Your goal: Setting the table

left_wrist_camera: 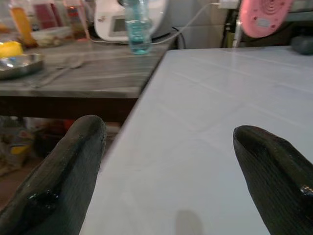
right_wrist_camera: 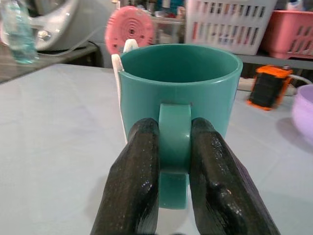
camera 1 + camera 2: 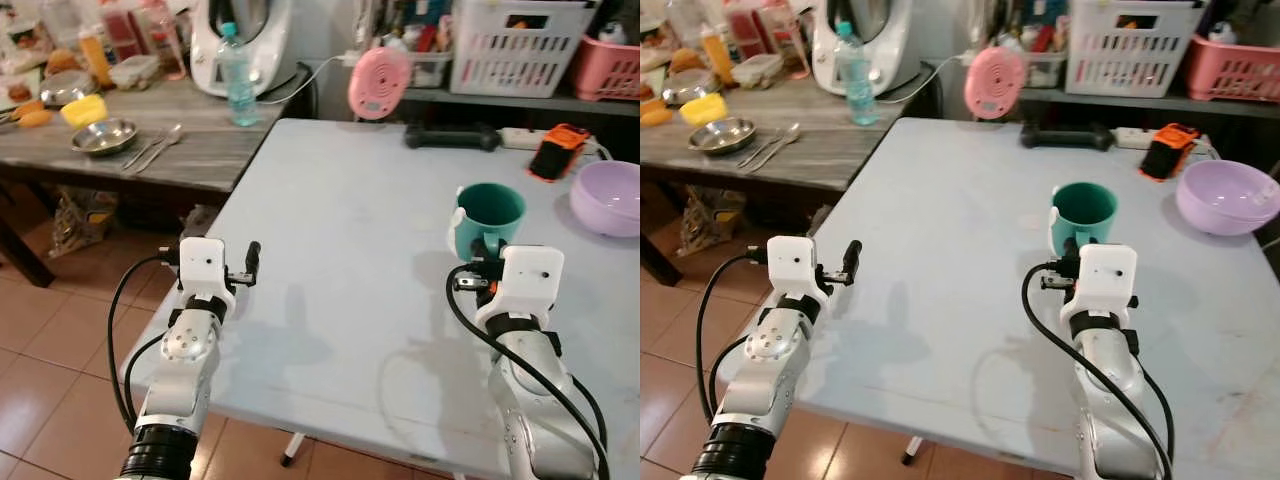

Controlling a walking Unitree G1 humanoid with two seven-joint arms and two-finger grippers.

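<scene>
A teal mug (image 3: 490,215) is held above the white table (image 3: 340,200), right of the middle, with its handle towards me. My right gripper (image 2: 174,129) is shut on the mug's handle (image 2: 174,132), one black finger on each side. A white piece (image 2: 117,73) lies against the mug's side. My left gripper (image 3: 250,265) hovers open over the table's left edge, nothing between its fingers (image 1: 73,161). A purple bowl (image 3: 607,197) sits at the table's right edge.
At the table's far edge are a pink round device (image 3: 379,82), a black bar (image 3: 450,136) and an orange device (image 3: 557,150). The wooden side table (image 3: 190,150) on the left holds a water bottle (image 3: 236,75), a steel bowl (image 3: 103,136) and spoons (image 3: 155,148).
</scene>
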